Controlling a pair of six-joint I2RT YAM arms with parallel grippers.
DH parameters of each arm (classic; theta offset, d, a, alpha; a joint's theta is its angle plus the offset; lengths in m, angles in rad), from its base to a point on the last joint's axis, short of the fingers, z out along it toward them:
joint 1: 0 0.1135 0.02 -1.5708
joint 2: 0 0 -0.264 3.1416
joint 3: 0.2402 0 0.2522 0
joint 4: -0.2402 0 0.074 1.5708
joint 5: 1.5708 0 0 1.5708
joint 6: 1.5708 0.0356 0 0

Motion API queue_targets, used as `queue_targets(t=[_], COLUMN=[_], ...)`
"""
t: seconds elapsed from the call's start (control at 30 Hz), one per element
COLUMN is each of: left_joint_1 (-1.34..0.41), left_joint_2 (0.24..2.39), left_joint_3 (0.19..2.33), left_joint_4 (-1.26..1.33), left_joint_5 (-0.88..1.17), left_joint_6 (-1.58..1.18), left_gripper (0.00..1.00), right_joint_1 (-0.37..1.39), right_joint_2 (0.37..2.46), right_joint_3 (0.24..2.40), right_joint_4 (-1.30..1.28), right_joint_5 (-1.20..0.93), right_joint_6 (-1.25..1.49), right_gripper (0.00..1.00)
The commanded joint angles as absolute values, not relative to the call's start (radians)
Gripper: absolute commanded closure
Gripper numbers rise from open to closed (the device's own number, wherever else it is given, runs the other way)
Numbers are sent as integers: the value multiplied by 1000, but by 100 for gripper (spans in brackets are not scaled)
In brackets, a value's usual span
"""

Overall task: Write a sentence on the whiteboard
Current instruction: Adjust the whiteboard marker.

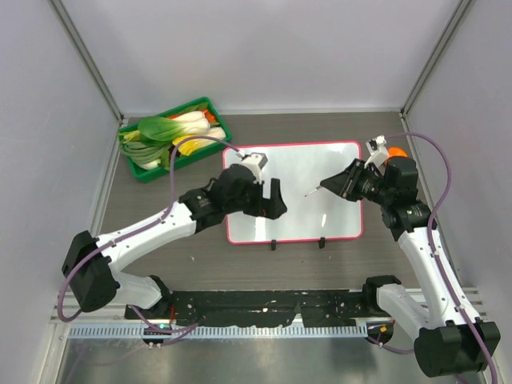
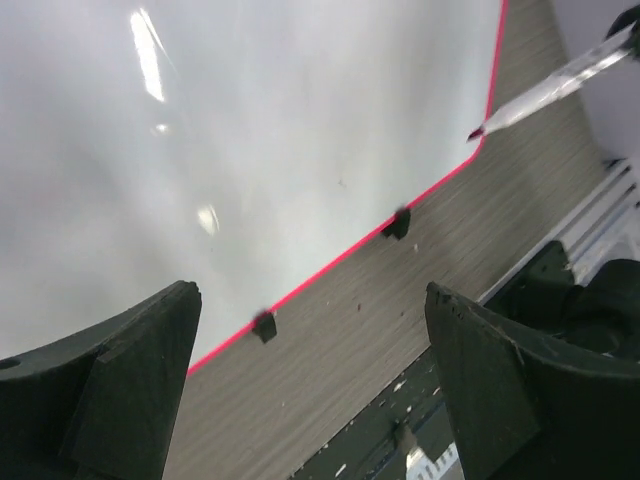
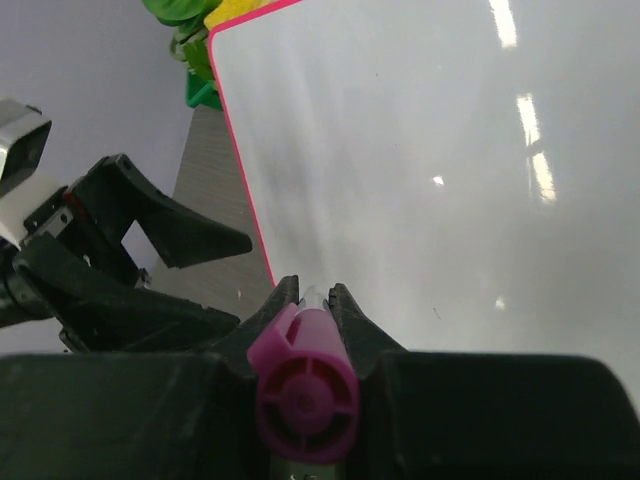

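Note:
The whiteboard (image 1: 308, 164), glossy white with a pink-red frame and two small black feet, lies flat mid-table. The sentence is not in view: the board's surface (image 3: 420, 150) shows only glare and a tiny speck. My right gripper (image 3: 313, 292) is shut on a marker (image 3: 305, 390) with a magenta end. In the top view that gripper (image 1: 338, 183) hangs over the board's right part, and the marker (image 1: 314, 190) points left with its tip well above the surface. My left gripper (image 1: 278, 202) stands open and empty over the board's lower left. Its fingers (image 2: 130, 390) frame the board's near edge (image 2: 330, 270).
A green tray (image 1: 138, 170) of leafy vegetables stands at the back left, near the board's corner. An orange object (image 1: 398, 150) sits behind the right wrist. Grey enclosure walls close in the sides and back. A black mounting rail (image 1: 264, 304) runs along the near edge.

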State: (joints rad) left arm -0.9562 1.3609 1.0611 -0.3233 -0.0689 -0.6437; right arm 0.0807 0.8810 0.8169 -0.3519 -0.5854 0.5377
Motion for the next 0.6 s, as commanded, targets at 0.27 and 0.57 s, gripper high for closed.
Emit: queue_targets(t=[0.27, 0.57], left_joint_1=[-658, -658], left_joint_2=[1302, 1347], left_joint_3=[1038, 1078], left_joint_4=[161, 127], left_joint_5=[797, 831], left_joint_6=[-676, -634], left_gripper=[8, 21], right_joint_1=[193, 311], right_joint_2=[953, 1002], right_joint_3=[853, 848], right_joint_4=[-126, 66], right_joint_5=[-799, -759], right_joint_6=[587, 704], right_gripper=[99, 99])
